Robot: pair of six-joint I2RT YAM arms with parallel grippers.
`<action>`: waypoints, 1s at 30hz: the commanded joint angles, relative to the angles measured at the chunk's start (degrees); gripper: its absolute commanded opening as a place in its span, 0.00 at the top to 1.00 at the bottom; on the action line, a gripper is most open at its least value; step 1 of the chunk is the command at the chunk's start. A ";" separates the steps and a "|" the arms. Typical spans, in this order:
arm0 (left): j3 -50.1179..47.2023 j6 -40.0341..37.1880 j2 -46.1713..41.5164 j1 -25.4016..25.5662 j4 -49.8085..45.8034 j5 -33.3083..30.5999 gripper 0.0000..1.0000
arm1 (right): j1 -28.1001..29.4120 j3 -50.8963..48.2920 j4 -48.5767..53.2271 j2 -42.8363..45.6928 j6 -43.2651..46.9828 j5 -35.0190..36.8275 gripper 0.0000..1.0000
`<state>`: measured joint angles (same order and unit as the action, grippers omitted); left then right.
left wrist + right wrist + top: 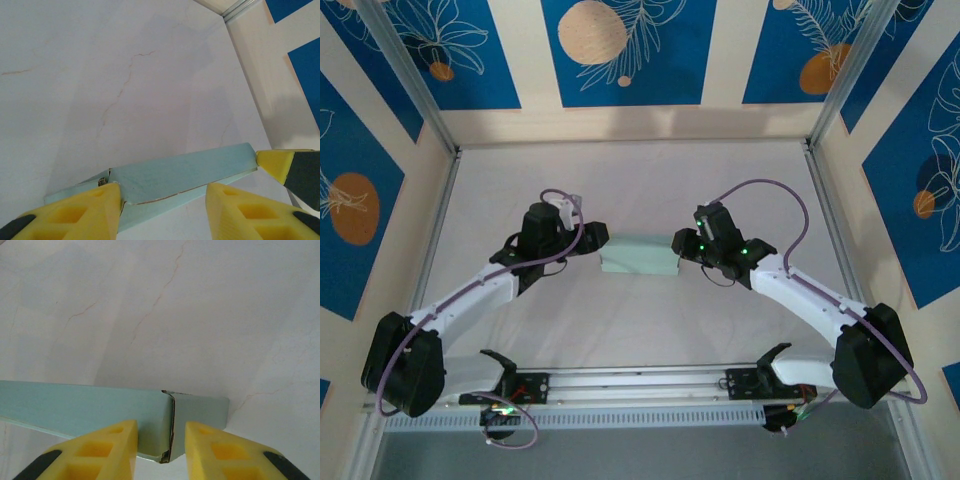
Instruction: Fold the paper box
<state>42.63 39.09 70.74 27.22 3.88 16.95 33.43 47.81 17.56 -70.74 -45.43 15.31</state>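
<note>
Viewed from overhead, my two arms meet above the white, faintly veined desk (620, 180), one at each end of the small pale grey-green card paper box (640, 258) (185, 172) (75, 407) near the desk's middle. The yellow left fingers (592, 238) (107, 200) stand apart, the box's long edge running across the gap and one tip touching the card. The right fingers (680, 243) (122, 440) are drawn in close and stand part open on either side of the box's corner seam; in my left wrist view one of their tips touches the box's end
</note>
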 commanded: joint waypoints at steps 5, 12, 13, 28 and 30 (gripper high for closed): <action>-1.69 0.11 -1.00 -1.07 -0.62 -1.35 0.52 | 0.76 0.41 4.94 -1.32 0.39 1.41 0.68; -1.69 0.37 -0.63 -1.56 0.12 -0.40 0.53 | 0.91 0.35 4.85 -1.63 0.45 1.60 0.68; -1.71 0.52 -0.51 -1.56 0.48 -0.02 0.53 | 0.95 0.38 4.85 -1.75 0.44 1.59 0.68; -4.57 6.52 1.74 -1.12 7.70 3.68 0.58 | 1.04 1.49 5.20 -2.73 0.44 1.31 0.68; -4.34 6.57 1.74 -0.96 7.79 3.75 0.59 | 1.02 1.62 5.21 -2.73 0.49 1.21 0.68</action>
<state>38.70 44.12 71.90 26.26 8.99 18.26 34.02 49.21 18.28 -72.10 -45.43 16.53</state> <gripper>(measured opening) 0.416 0.317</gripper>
